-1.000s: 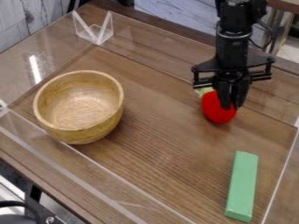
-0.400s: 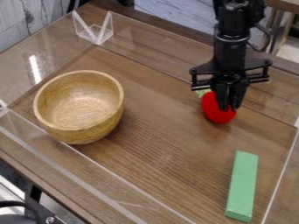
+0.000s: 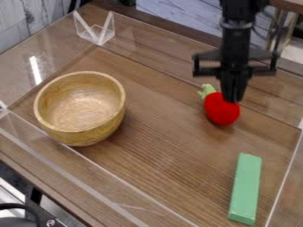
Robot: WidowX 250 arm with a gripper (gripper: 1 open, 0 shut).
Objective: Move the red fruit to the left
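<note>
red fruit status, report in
Tool shut, empty, just above the red fruit. Fruit sits on the table, right side, not yet moved left. Wooden bowl stands in the leftward path; green block well off to the front.

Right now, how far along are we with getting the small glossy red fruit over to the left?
Nothing looks done: the small glossy red fruit sits on the wooden table right of centre, well right of the round wooden bowl. In hand: the black gripper hangs just above the fruit, jaws shut, apparently holding nothing. Left: grasp the fruit, carry it left and set it down. The flat green rectangular block lies untouched at the front right.
</note>
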